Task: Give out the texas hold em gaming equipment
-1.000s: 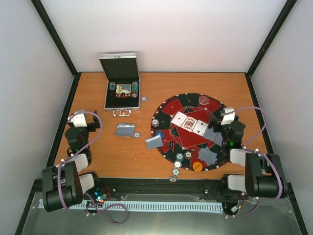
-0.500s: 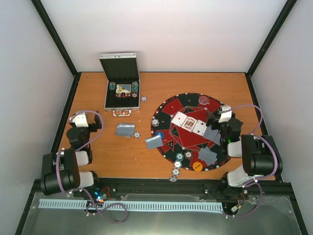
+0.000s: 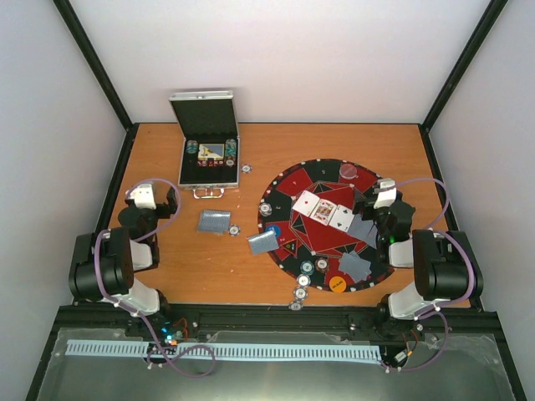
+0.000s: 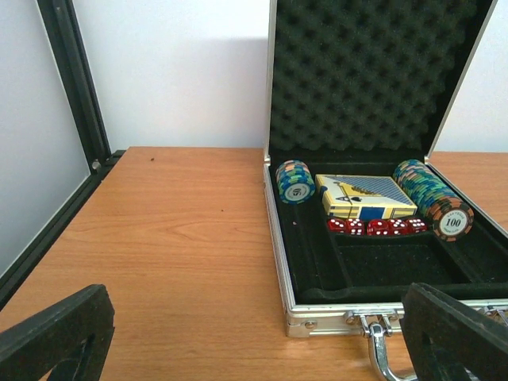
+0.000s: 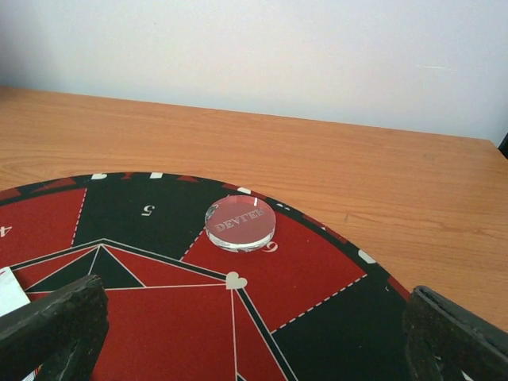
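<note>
Holding left gripper (image 4: 254, 337) open, empty, before aluminium case (image 4: 357, 79), upper left; right gripper (image 5: 254, 333) likewise over round mat (image 5: 309, 270), right. Noting chip stacks (image 4: 296, 181) in case, cards (image 3: 324, 209) mid-mat. Probably mid-distribution; next needing reach into case, pinching chips.

Bright, even light; sharp views, soft shadows, no glare.

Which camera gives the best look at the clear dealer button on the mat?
Right wrist: the dealer button sits close, mid-frame, its lettering visible, lying on the mat. Top external shows only a small pale disc at the mat's far edge. Left wrist misses it.
</note>
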